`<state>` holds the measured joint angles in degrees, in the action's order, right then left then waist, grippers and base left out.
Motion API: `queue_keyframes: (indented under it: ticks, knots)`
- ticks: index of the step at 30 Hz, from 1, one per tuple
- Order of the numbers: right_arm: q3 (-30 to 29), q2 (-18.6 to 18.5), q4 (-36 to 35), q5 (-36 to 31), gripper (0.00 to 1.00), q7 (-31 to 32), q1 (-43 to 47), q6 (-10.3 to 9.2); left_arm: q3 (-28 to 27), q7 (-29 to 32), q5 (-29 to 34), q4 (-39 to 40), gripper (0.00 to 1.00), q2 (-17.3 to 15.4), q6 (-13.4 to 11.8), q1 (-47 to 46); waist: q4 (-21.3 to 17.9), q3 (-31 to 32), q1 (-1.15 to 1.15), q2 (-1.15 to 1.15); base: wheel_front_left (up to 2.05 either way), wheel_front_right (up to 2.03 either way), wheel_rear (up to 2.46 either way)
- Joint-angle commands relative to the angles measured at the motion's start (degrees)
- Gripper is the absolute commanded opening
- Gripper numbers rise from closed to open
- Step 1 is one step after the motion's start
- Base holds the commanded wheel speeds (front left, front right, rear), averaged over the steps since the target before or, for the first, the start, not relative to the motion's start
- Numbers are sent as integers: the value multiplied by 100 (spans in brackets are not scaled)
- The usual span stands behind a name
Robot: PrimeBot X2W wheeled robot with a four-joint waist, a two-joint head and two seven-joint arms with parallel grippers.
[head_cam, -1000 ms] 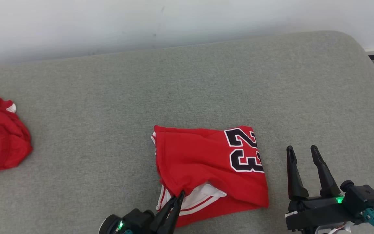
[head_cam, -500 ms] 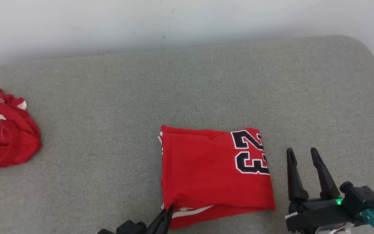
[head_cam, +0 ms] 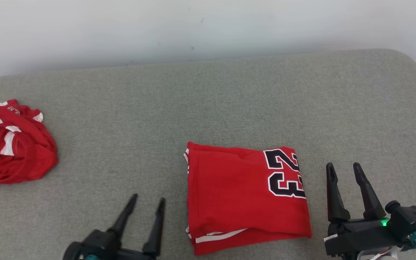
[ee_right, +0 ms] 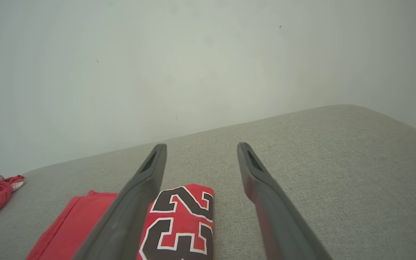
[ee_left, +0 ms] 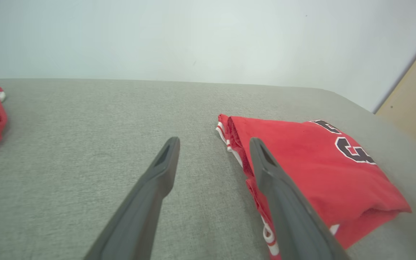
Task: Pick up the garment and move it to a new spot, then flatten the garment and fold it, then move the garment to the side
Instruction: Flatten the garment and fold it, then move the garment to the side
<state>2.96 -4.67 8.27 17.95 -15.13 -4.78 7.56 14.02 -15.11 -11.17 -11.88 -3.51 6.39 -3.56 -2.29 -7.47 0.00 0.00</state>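
Observation:
The garment point(head_cam: 244, 195) is a red jersey with a black "23", folded into a neat rectangle on the grey cushion, seen also in the left wrist view point(ee_left: 309, 169) and the right wrist view point(ee_right: 179, 227). My left gripper point(head_cam: 146, 202) stands open just left of the garment's near left corner, apart from the cloth, with nothing between its fingers point(ee_left: 161, 169). My right gripper point(head_cam: 343, 169) is open and empty just right of the garment's right edge, its fingers point(ee_right: 251, 169) pointing toward the wall.
A second red garment point(head_cam: 11, 144) lies crumpled at the far left of the grey cushioned surface point(head_cam: 208, 108). A white wall runs behind the surface. The surface's rounded right corner point(head_cam: 406, 65) falls away at the back right.
My left gripper let go of the garment's near left corner, opened and drew left. The lifted flap dropped flat. The camera shifted, sliding the scene right and down.

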Motion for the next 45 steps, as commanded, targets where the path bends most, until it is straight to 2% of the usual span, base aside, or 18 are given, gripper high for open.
queue_keyframes:
  ticks: [1,9,15,22,25,35,45]
  knots:
    - [-29,-40,-25,-32,100,-1,21,-16,-208,-3,35,132,100,12,-59,26,81,84,0,0,0,0,0]
    - [28,-110,-41,-196,100,-1,192,-16,-1295,-3,254,527,100,25,-300,118,172,310,0,0,0,0,0]
    - [-47,-144,-72,-302,100,0,393,-17,-1693,-3,322,498,100,31,-267,234,237,447,0,0,0,0,0]
    - [-137,-183,-159,-382,100,0,760,-17,-1878,-3,471,377,100,13,-133,461,304,600,0,0,0,0,0]
    - [-128,-199,-173,-406,100,-1,855,-17,-1901,-4,479,424,100,30,-154,571,324,642,0,0,0,0,0]
    - [-100,-212,-46,-476,100,0,861,-17,-1856,-3,461,574,100,30,8,565,411,601,0,0,0,0,0]
    - [-111,-168,29,-528,100,0,813,-17,-1963,-3,566,609,100,32,33,508,398,566,0,0,0,0,0]
